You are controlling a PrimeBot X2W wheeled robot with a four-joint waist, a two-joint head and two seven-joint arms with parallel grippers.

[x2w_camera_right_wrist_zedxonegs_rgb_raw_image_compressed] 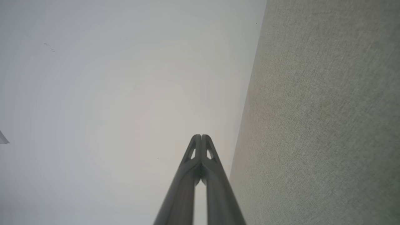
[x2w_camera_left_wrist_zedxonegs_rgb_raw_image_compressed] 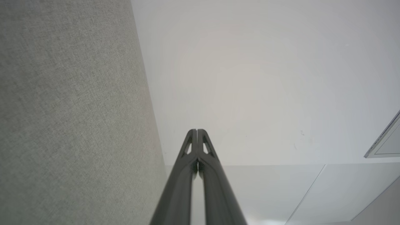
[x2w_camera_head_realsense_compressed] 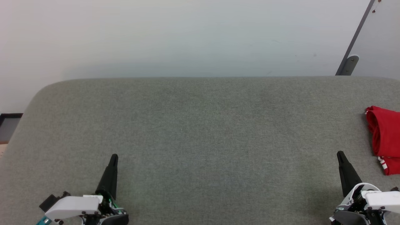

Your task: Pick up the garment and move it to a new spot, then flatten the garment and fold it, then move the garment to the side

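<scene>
The garment [x2w_camera_head_realsense_compressed: 386, 137] is a red bundle with a bit of white-striped trim, lying at the right edge of the grey fabric surface [x2w_camera_head_realsense_compressed: 200, 131] and cut off by the head view's border. My right gripper [x2w_camera_head_realsense_compressed: 340, 154] stands shut at the lower right, a short way left of and nearer than the garment, touching nothing. At the lower left my left gripper [x2w_camera_head_realsense_compressed: 114, 156] is shut and empty, far from the garment. In the wrist views both grippers, left [x2w_camera_left_wrist_zedxonegs_rgb_raw_image_compressed: 197, 130] and right [x2w_camera_right_wrist_zedxonegs_rgb_raw_image_compressed: 201, 136], show fingertips pressed together against a pale wall.
The grey fabric surface ends at a rounded far edge against a white wall [x2w_camera_head_realsense_compressed: 187, 37]. A grey slanted bar with a bracket [x2w_camera_head_realsense_compressed: 349, 64] leans at the back right. A dark strip of floor edge [x2w_camera_head_realsense_compressed: 9, 123] shows at the far left.
</scene>
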